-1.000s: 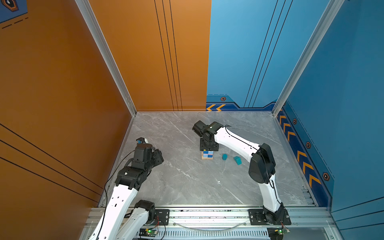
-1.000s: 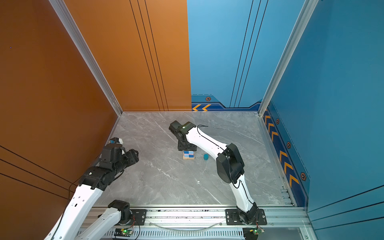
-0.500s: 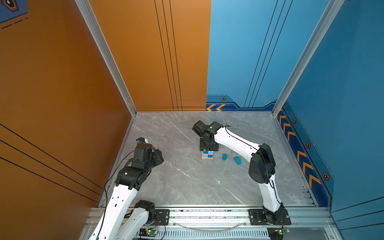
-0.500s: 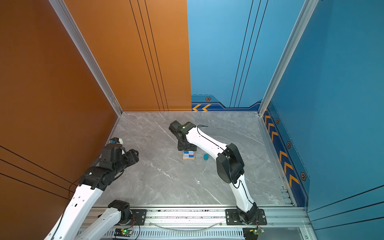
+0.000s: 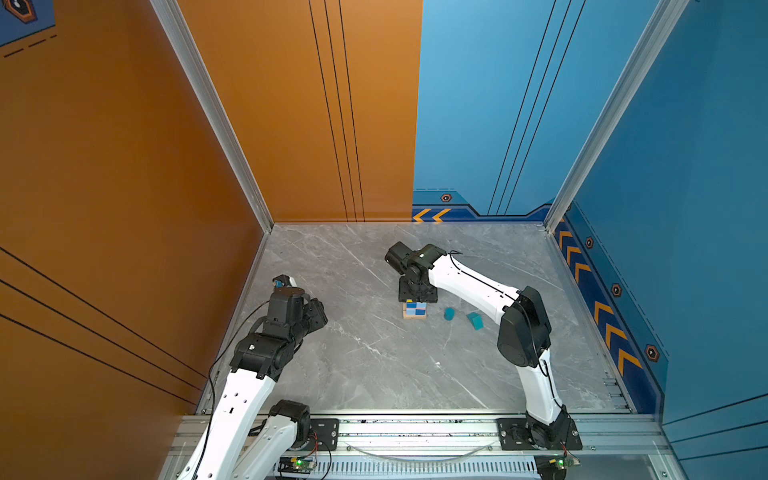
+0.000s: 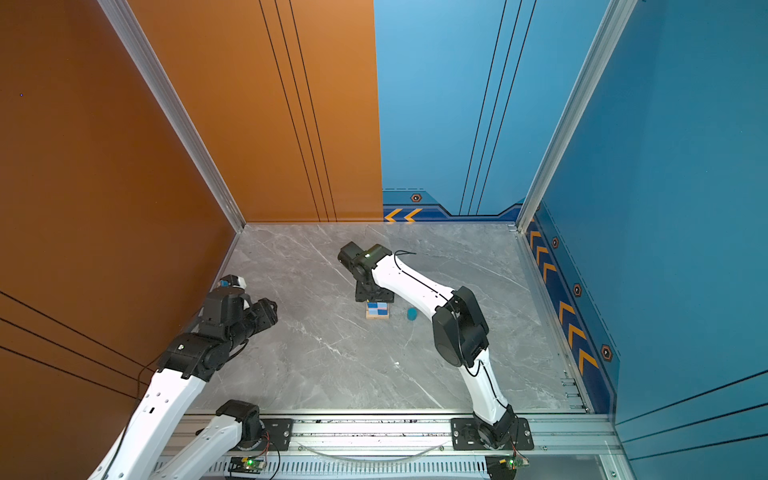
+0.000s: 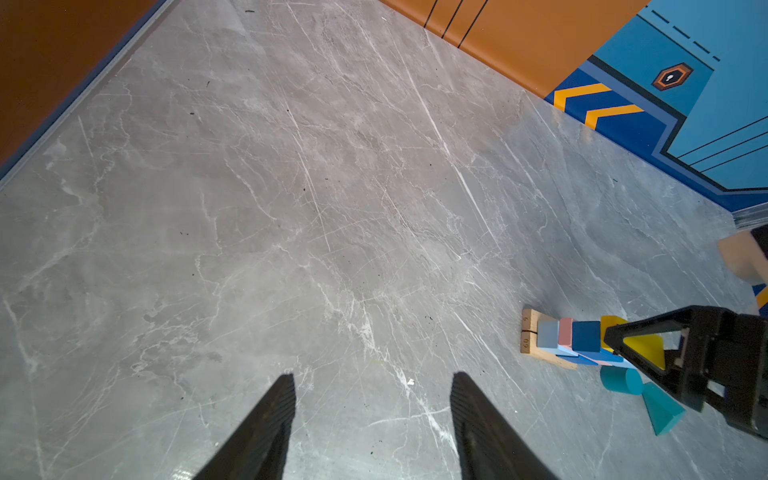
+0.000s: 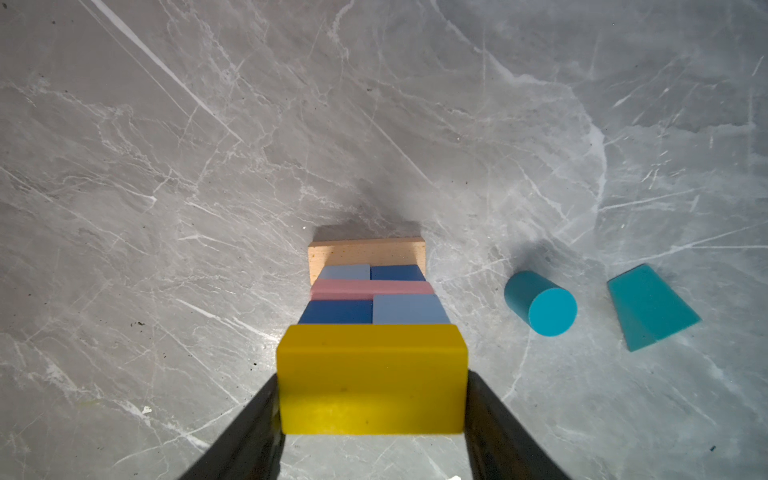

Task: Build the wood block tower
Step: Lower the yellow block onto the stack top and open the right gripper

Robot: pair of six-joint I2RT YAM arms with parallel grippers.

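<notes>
Tower (image 5: pixel 414 309) stands on the surface (image 5: pixel 374 361), yellow bar (image 8: pixel 370 353) topmost. Right tool (image 8: pixel 372 386) flanks the bar; gripping or released, I cannot tell. Left tool (image 7: pixel 372 378) gapes empty, well apart. Jaws dragging on withdrawal could topple it.

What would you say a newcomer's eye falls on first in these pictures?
Most likely the bright yellow bar capping the tower of tan, blue and pink blocks in the middle of the grey marbled table, with the right pincer straddling its two ends. Next, the teal cylinder and teal prism lying loose beside the tower. The left pincer hangs open near the orange wall.
</notes>
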